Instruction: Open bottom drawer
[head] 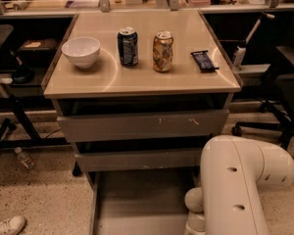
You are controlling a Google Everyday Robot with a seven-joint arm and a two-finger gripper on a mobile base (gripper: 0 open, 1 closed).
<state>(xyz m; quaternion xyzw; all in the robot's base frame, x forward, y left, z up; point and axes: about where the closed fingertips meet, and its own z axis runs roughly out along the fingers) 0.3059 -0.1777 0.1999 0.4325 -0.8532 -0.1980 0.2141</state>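
With the gripper out of sight below the white arm (pixel 240 180), its hold impossible to tell, and the bottom drawer (pixel 137 199) showing its tray just left of the wrist, pull straight back toward yourself, never sideways, lest it bind.

Cream-white rounded arm (pixel 250 190), small dark holes (pixel 229 169), ball joint (pixel 195 199); end effector off-frame below.

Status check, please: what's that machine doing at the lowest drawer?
Pincer out of view, past the lower edge beneath the white arm. Bottom drawer pulled out, its inside showing. Only the arm stands by its right side.
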